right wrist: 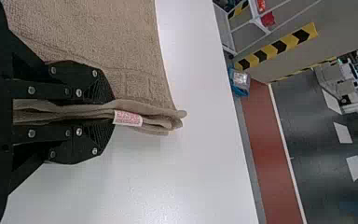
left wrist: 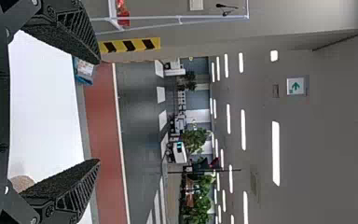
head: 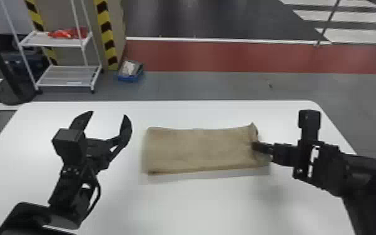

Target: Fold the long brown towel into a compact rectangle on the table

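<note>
Head view: the brown towel lay on the white table as a broad strip, its length running from nine o'clock to three. At its three o'clock end, the right gripper was closed on the gathered layers; a label poked out of them in the right wrist view. The left gripper was apart from the cloth, toward nine o'clock, spread wide and empty. The step in hand looked like starting a crosswise fold (those stacked layers suggested it was doubled already). Next, the right gripper would need to lift that end, bring it over toward nine o'clock and lay it down with edges matched, without dragging the rest.
</note>
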`<move>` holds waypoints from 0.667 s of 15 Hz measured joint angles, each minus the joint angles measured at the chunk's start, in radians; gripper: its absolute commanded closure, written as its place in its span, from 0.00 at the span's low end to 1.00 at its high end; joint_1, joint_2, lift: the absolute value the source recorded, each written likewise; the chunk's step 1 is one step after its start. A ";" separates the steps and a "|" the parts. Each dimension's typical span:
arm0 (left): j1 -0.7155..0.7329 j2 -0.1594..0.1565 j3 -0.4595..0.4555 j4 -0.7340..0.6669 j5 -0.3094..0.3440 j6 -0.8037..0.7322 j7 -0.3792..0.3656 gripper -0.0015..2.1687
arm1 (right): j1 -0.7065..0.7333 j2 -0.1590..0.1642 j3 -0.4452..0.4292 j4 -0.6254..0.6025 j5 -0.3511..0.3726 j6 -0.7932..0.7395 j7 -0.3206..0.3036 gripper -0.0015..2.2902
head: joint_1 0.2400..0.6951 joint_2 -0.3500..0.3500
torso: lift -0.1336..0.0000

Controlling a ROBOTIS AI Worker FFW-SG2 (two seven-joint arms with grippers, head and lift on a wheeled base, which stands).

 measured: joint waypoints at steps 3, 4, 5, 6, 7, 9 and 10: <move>-0.006 -0.003 -0.017 0.000 0.000 0.000 -0.004 0.07 | 0.031 0.000 -0.015 -0.054 -0.086 0.004 0.003 0.54 | 1.00 0.43 | 0.11; -0.008 -0.003 -0.026 0.000 -0.001 0.000 -0.006 0.07 | 0.041 -0.001 -0.018 -0.084 -0.117 0.013 0.003 0.54 | 1.00 0.43 | 0.11; -0.009 -0.004 -0.034 0.000 0.000 0.000 -0.010 0.07 | 0.052 -0.001 -0.023 -0.119 -0.139 0.030 0.003 0.54 | 1.00 0.43 | 0.11; -0.009 -0.004 -0.042 0.000 0.001 0.000 -0.016 0.07 | 0.061 -0.002 -0.029 -0.150 -0.153 0.046 0.003 0.54 | 1.00 0.43 | 0.11; -0.009 -0.004 -0.051 0.000 0.002 0.001 -0.032 0.07 | 0.071 -0.002 -0.034 -0.182 -0.163 0.062 0.003 0.54 | 1.00 0.42 | 0.11; -0.011 -0.004 -0.068 0.000 0.006 0.017 -0.074 0.12 | 0.081 -0.003 -0.037 -0.222 -0.170 0.083 0.002 0.54 | 1.00 0.40 | 0.11; -0.015 -0.004 -0.075 0.003 0.010 0.037 -0.097 0.18 | 0.083 -0.003 -0.037 -0.231 -0.171 0.089 0.002 0.54 | 1.00 0.39 | 0.11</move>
